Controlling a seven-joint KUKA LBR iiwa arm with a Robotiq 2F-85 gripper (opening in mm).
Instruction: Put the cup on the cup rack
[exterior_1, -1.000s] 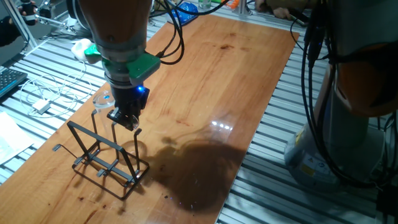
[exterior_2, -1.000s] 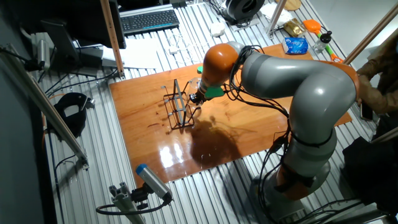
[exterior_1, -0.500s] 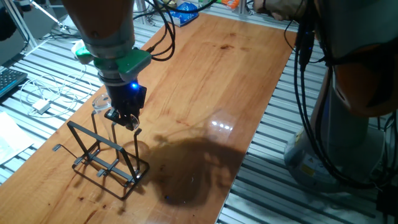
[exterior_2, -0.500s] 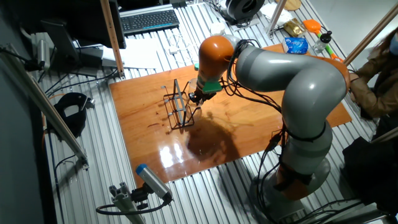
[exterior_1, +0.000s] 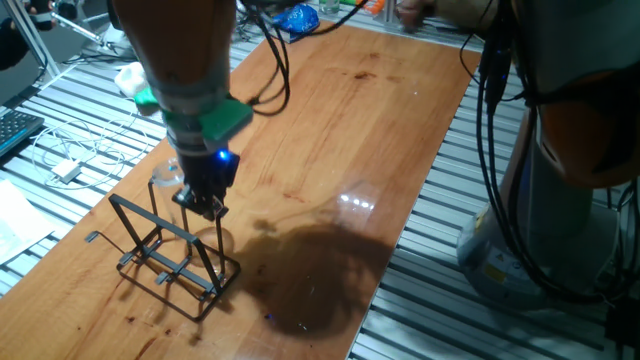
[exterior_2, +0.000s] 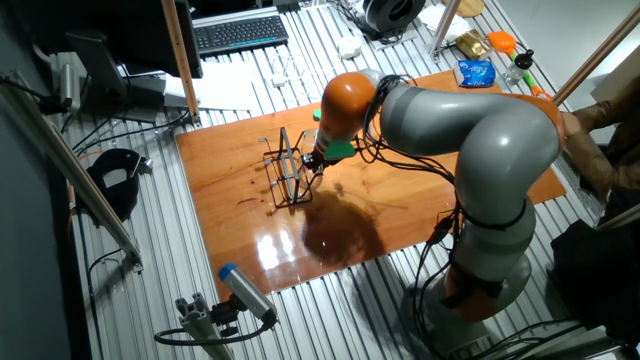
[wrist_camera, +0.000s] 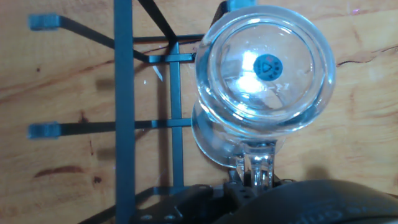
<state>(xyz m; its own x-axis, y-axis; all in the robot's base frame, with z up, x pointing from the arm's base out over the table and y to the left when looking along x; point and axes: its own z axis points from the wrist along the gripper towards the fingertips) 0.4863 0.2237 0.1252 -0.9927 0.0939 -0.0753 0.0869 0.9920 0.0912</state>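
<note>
Hand view, left to right: the cup rack (wrist_camera: 122, 106) occupies the 9 o'clock half of the frame, its wire bars crossing over the wooden table (wrist_camera: 62, 68). The cup (wrist_camera: 264, 68) sits at 2 o'clock, seen base-on, overlapping the rack's near edge. Its handle (wrist_camera: 255, 168) points to 6 o'clock, where the gripper (wrist_camera: 252, 186) is clamped on it.

One fixed view: the cup (exterior_1: 168, 172) hangs at 10 o'clock of the gripper (exterior_1: 200, 200), above the rack (exterior_1: 165, 255).

Judgement: placement is in hand, the cup carried inverted but not yet seated. The next move calls for centring its mouth over a prong, then lowering.
</note>
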